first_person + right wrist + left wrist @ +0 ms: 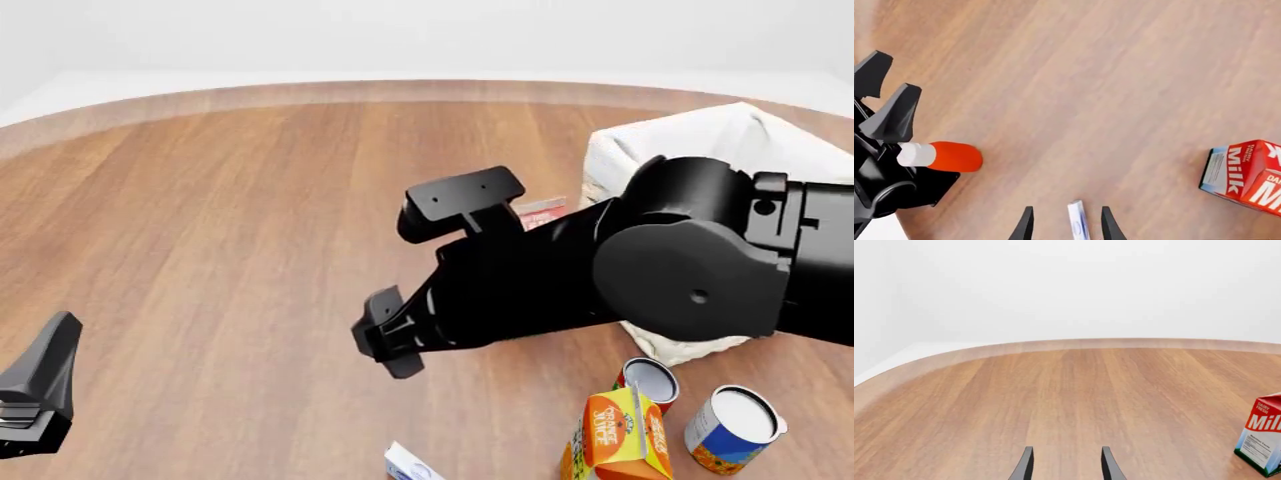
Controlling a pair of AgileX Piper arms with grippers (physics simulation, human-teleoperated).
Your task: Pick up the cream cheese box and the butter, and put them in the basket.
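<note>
Front view: we reach our glossy black right arm across smooth wood-grain table (240, 220), partly hiding the cream-white woven basket (694, 140) with its cloth rim at the far right. Below it, our right gripper (1067, 225) hangs with fingers spread, the thin white cream cheese box (1077, 222) edge-on between them; we cannot tell whether they touch it. Our left gripper (1066, 465) is spread over bare wood. A red-and-white milk carton (1247, 175) lies nearby. Wide open wood runs to the table's curved far edge.

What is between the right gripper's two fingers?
In the right wrist view, the cream cheese box stands edge-on between the right gripper fingers, with gaps either side.
</note>
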